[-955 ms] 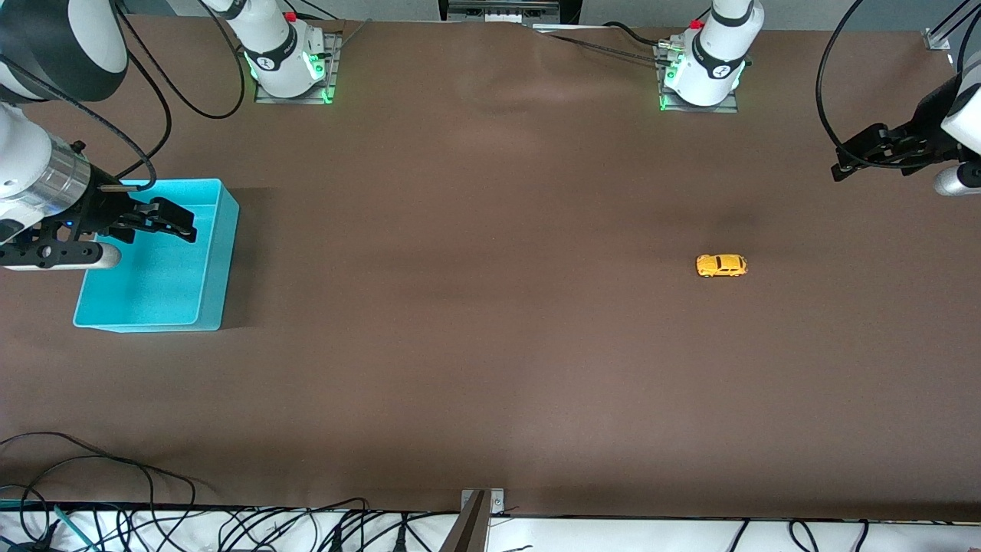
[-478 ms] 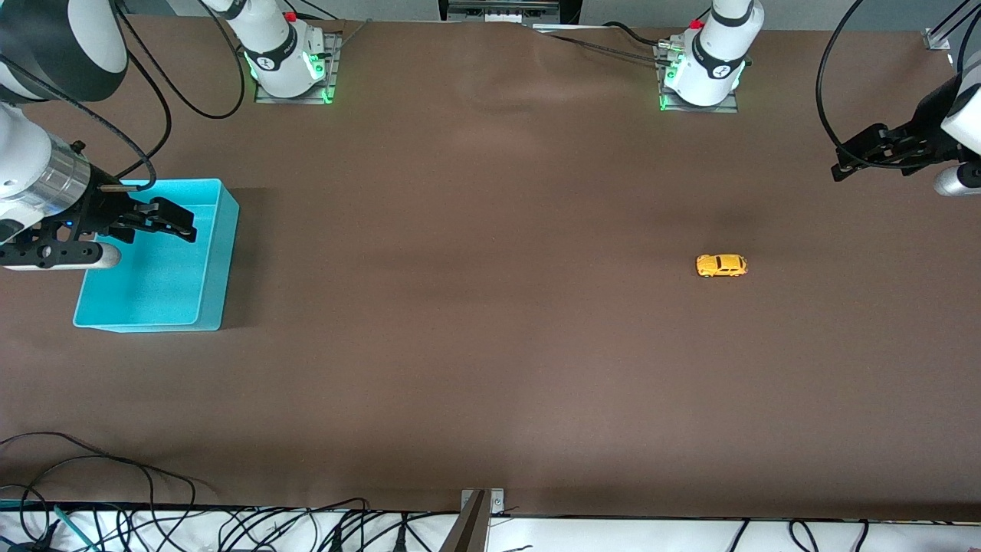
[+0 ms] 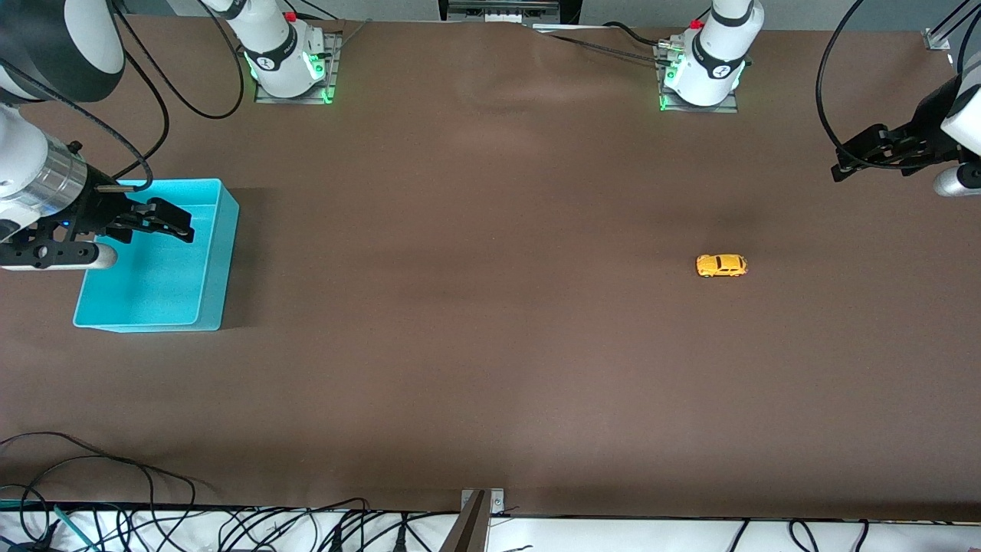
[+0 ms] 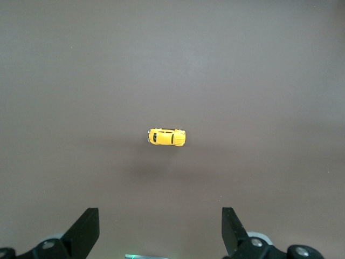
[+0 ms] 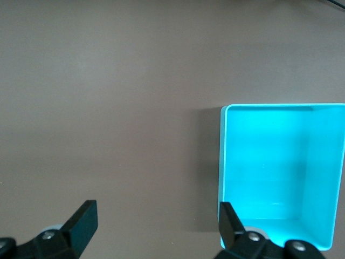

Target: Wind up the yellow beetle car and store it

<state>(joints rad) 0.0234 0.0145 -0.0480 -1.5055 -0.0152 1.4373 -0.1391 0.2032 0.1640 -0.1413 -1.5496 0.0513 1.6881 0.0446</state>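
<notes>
The yellow beetle car (image 3: 721, 265) stands on its wheels on the brown table, toward the left arm's end, with nothing touching it. In the left wrist view the car (image 4: 166, 137) lies well ahead of my left gripper (image 4: 160, 211), whose jaws are open and empty. That left gripper (image 3: 843, 165) hangs high over the table, apart from the car. My right gripper (image 3: 184, 226) hovers high over the table beside the turquoise bin (image 3: 153, 287). Its jaws (image 5: 157, 206) are open and empty, and the empty bin (image 5: 280, 172) shows beside one finger.
The two arm bases (image 3: 290, 61) (image 3: 701, 73) stand along the edge farthest from the front camera. Cables (image 3: 115, 491) lie along the nearest edge. A wide stretch of bare brown table (image 3: 475, 268) separates the bin from the car.
The right gripper, the car and the left gripper have not moved.
</notes>
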